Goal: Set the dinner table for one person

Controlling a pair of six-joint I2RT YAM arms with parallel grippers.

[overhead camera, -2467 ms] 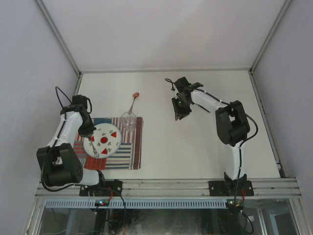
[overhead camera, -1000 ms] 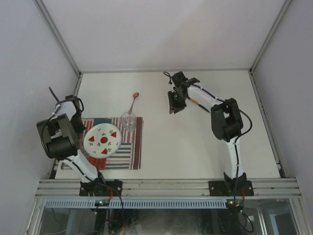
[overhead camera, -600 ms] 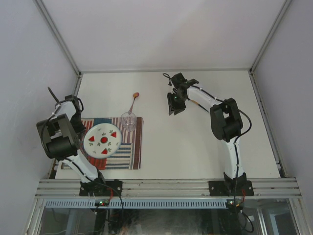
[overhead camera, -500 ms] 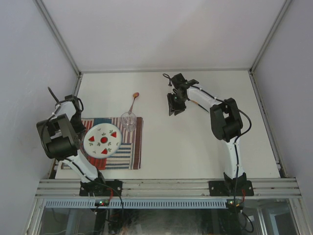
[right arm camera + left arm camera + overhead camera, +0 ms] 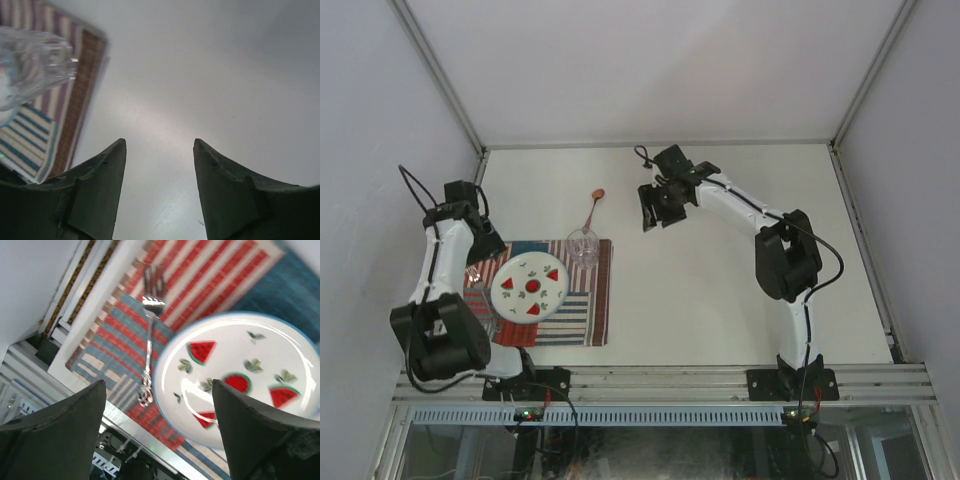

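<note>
Swung leftward across the upper middle of the top view since half a second back, with right gripper (image 5: 653,208) now nearer the glass (image 5: 583,247). Unfolded at far left too, with left gripper (image 5: 158,385) hanging over the cloth's left part. Spread wide on the left, holding nothing; parted on the right as well, nothing between the jaws.

Filling most of the top view's middle: dinner table (image 5: 720,290), off-white, railed in aluminium. Lying at its lower left: striped placemat (image 5: 582,320). Resting on that cloth: round plate (image 5: 530,287) painted with watermelon slices. Standing at the cloth's upper right corner: the clear glass. Lying on the stripes just left of the plate, clear of both jaws: fork (image 5: 148,347), tines toward the top of the left wrist view. Lying on bare tabletop just above the glass: small spoon (image 5: 593,205).
</note>
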